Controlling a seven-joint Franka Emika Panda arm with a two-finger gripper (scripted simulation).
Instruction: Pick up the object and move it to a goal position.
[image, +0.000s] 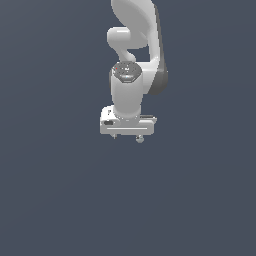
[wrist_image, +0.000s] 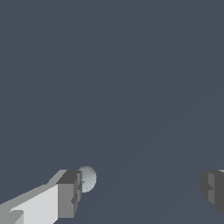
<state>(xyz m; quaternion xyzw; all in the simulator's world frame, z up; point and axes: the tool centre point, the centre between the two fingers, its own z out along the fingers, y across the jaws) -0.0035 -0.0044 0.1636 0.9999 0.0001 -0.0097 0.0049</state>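
The white arm (image: 131, 65) is seen filling the upper middle of the exterior view, pointed straight down. Its gripper (image: 127, 138) is spread wide and grasps nothing. The ball (wrist_image: 88, 178) is seen low in the wrist view, just beside one fingertip (wrist_image: 70, 192), so closing would likely need recentring.

the object (wrist_image: 89, 178) is a tiny pale grey ball, smooth and plain, and in my wrist view it sits right against the inner face of one of my fingers (wrist_image: 70, 194), partly hidden behind that finger's dark pad, with the other finger well apart from it. in the exterior view i see the same ball (image: 140, 139) as a small pale dot just under the underside of my gripper (image: 127, 136), toward the exterior view's right, against the plain dark grey surface; i cannot tell whether it rests on that surface.
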